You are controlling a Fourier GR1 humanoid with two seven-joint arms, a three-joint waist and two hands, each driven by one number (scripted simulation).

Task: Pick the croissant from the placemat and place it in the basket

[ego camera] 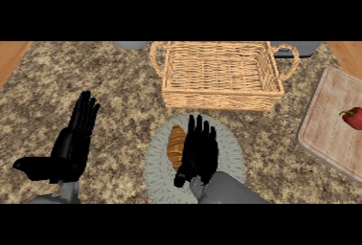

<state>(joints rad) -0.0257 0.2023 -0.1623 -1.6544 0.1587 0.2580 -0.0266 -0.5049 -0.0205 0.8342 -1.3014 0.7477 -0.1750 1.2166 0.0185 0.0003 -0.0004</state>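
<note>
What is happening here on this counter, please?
The robot's right hand is over the round grey placemat, fingers straight, right beside the golden-brown croissant, which is not yet lifted. The woven wicker basket stands just behind the placemat. The left hand rests open at the left.

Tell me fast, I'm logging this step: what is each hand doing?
Left hand: open, holding nothing, resting over the counter.
Right hand: open, fingers straight over the placemat, beside the croissant, not holding it.
</note>
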